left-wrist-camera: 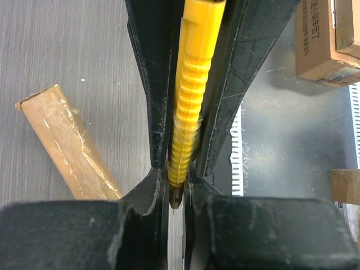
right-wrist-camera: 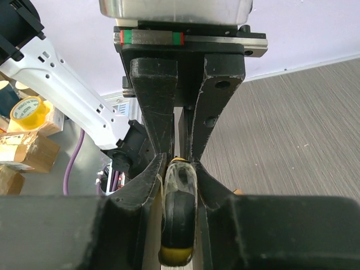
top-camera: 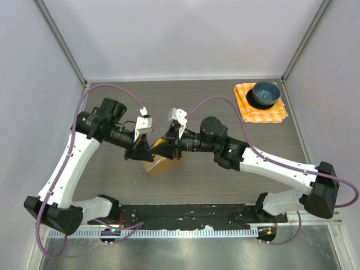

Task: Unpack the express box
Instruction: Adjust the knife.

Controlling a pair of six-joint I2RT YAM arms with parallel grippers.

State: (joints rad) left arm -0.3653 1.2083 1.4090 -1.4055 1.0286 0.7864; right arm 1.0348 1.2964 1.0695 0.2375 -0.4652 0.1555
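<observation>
The express box (top-camera: 160,166) sits mid-counter, mostly hidden beneath both hands. The left hand (top-camera: 139,149) pinches a yellow ribbed tool (left-wrist-camera: 188,90); the right hand (top-camera: 167,146) grips the body of the same tool. The grey wood-grain counter (top-camera: 202,183) stands between pale walls (top-camera: 169,34).

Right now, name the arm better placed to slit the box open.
Right. The left pincer is clamped on the tip of the yellow cutter, high above the box. The right pincer is there too, but grips the cutter by its body.
</observation>
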